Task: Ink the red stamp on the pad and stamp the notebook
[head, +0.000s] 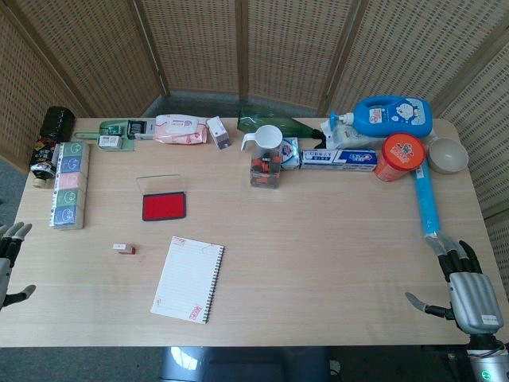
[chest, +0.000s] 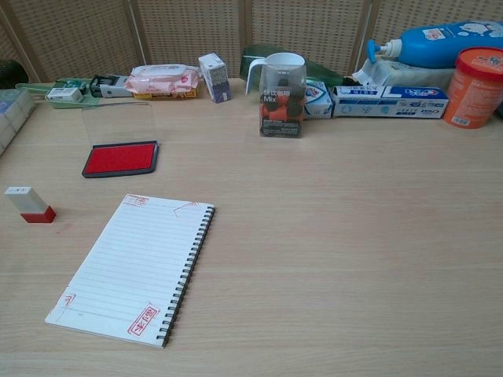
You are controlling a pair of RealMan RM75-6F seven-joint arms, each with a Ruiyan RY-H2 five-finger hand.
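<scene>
Red stamp (chest: pixel 30 204): stands upright on the table (head: pixel 334 263), left of the notebook and below the ink pad, touched by neither hand.

Ink pad (chest: pixel 121 158): lid raised and clear, red surface exposed; sits above the notebook's top-left corner, apart from it.

Notebook (chest: pixel 137 267): open to a lined page, spiral binding on its right edge, tilted slightly. Red stamp marks show along the page edges, the clearest at the lower right corner near the binding.

Left hand (head: pixel 11 259): at the table's left edge, only partly in the head view; fingers spread, nothing in them. Well apart from the stamp.

Right hand (head: pixel 465 290): at the table's near right corner, fingers apart and thumb out, holding nothing.

Back row, left to right: dark bottle (head: pixel 51 139), strip of small coloured boxes (head: pixel 69 185), wet-wipe pack (head: pixel 180 129), white jug (head: pixel 265 139), clear snack container (chest: pixel 282 99), toothpaste box (head: pixel 338 158), blue detergent bottle (head: pixel 390 117), orange tub (head: pixel 399 157), grey bowl (head: pixel 447 154), blue tube (head: pixel 427 203) running down the right side.
</scene>
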